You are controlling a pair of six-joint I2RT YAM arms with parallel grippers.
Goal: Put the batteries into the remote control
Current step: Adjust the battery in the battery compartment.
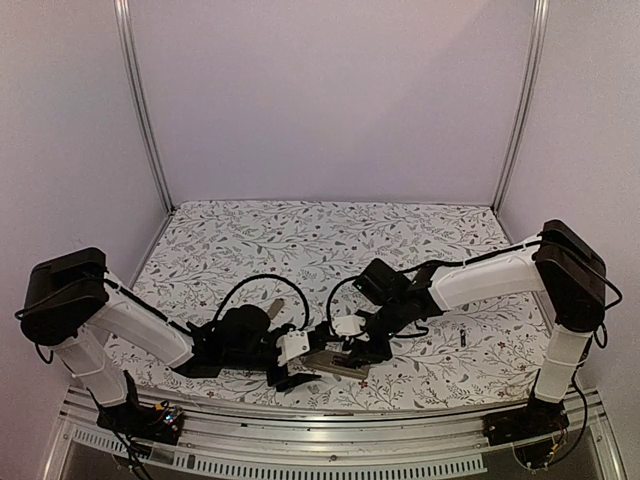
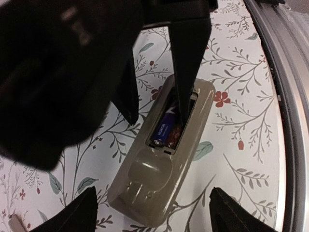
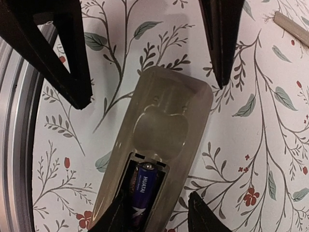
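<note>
You have the remote control (image 2: 159, 179) lying back-up on the bench (image 1: 300, 240), which is covered in a floral print. Its tan plastic is smooth, with a rounded dimple moulded beside the open oblong recess. One glossy blue-violet battery (image 3: 142, 191), a slim cylinder with white lettering, lies in that recess. The right fingers (image 2: 186, 72), matt black wedges, stand partly apart and grip nothing: one tip dips into the recess beside the cell, the other sits just outside the remote's edge. The left fingers (image 2: 84, 210) spread wide on either side of the remote's dimpled end. A second battery (image 1: 463, 340) lies well apart from the remote, on the right arm's side, and a thin tan cover strip (image 3: 291, 26) also lies apart from the remote.
</note>
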